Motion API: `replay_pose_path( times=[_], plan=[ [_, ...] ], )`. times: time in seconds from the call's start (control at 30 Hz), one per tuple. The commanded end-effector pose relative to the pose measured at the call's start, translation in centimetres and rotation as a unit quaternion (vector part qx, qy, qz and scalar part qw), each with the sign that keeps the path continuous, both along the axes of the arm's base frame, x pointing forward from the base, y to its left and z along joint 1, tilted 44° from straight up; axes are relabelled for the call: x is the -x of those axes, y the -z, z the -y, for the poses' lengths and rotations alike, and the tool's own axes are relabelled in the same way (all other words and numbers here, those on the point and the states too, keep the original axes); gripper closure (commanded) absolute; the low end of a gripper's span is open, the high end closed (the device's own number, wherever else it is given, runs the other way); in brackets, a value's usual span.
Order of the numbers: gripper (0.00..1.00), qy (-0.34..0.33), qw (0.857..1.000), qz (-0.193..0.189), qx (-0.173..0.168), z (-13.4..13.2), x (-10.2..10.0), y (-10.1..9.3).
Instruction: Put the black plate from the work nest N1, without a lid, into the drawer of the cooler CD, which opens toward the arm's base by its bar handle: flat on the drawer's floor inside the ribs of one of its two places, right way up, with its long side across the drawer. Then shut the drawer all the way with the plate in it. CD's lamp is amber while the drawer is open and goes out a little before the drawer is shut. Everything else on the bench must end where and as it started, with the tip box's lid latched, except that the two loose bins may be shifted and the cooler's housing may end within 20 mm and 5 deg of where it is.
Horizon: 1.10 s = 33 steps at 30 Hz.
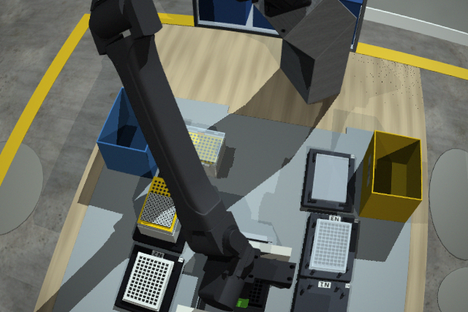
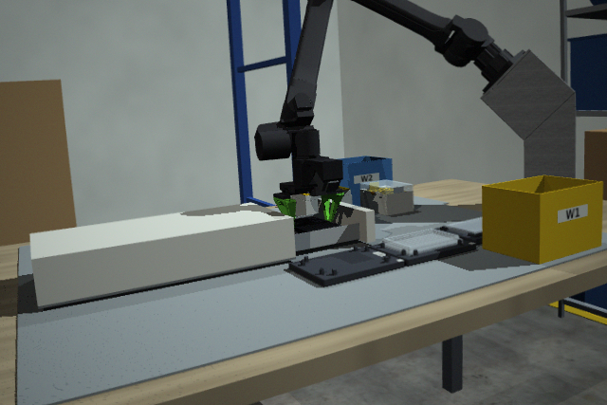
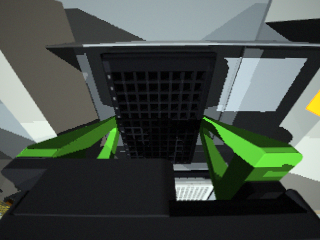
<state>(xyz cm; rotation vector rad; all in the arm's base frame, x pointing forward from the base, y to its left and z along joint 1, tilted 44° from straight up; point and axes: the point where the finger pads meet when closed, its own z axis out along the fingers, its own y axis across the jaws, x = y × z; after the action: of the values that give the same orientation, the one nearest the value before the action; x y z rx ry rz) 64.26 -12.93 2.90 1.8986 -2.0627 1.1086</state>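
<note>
My gripper (image 3: 159, 119) is shut on the black plate (image 3: 157, 107), its green fingers on the plate's two long edges. The gripper (image 2: 308, 207) holds the plate (image 2: 313, 224) level and low inside the open drawer (image 2: 330, 233) of the white cooler CD (image 2: 161, 248), behind the drawer's front panel (image 2: 362, 221). I cannot tell whether the plate touches the drawer's floor. From above, the arm's wrist hides most of the plate (image 1: 259, 291). The work nest N1 (image 1: 323, 295) to the right of the drawer is empty.
A clear plate sits on nest N3 (image 1: 330, 244), with a lidded plate (image 1: 328, 182) behind it and the yellow bin W1 (image 1: 393, 176) beside that. To the left are a white grid plate (image 1: 147, 280), a yellow tip rack (image 1: 159, 210), the lidded tip box (image 1: 205, 146) and the blue bin W2 (image 1: 124, 142).
</note>
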Motion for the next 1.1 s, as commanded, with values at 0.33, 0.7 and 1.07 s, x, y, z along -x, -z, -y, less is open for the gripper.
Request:
replay_pose_path(
  times=[0.33, 0.7, 1.07],
  plan=[
    [1.00, -0.009, 1.000, 0.011, 0.001, -0.75, -0.90, -1.37],
    [1.00, -0.009, 1.000, 0.011, 0.001, -0.74, -0.93, -1.40],
    [1.00, -0.009, 1.000, 0.011, 0.001, -0.73, -0.96, -1.42]
  ],
)
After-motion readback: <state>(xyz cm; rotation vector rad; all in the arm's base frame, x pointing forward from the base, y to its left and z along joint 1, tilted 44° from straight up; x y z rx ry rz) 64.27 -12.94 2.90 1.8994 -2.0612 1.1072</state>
